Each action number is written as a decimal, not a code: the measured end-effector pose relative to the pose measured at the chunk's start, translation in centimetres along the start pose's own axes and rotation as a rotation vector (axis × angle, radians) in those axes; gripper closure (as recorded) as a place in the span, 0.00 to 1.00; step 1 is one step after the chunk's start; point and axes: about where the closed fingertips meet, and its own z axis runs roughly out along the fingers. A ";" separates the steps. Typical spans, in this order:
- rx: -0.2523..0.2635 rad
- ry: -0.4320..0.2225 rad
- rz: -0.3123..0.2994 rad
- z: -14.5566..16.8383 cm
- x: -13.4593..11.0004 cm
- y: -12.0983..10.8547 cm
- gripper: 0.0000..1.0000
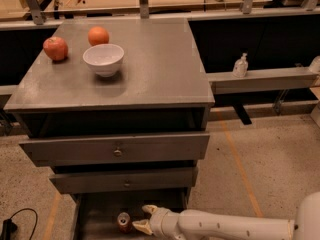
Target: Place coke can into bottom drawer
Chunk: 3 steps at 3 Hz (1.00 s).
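Note:
The coke can (pixel 124 222) stands upright on the floor of the bottom drawer (pixel 97 215), which is pulled out at the foot of the grey cabinet. It is red with a silver top. My gripper (pixel 141 219) is inside the drawer just right of the can, at the end of my white arm (pixel 225 226) that reaches in from the lower right. Its two pale fingers are spread open, with the tips beside the can and not closed on it.
The two upper drawers (pixel 117 149) with small knobs are partly pulled out above the bottom one. On the cabinet top (pixel 150 69) sit a white bowl (pixel 103 59), an orange (pixel 98 35) and a red apple (pixel 55 48). A black cable (pixel 15 223) lies on the floor at left.

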 end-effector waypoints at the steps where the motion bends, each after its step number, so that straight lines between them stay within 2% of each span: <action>1: -0.005 0.004 -0.007 -0.6 0.0 0.4 0.75; 2: -0.003 -0.006 -0.002 -0.6 -0.1 0.5 0.97; 3: 0.071 -0.012 0.019 -4.8 -0.5 -0.2 1.00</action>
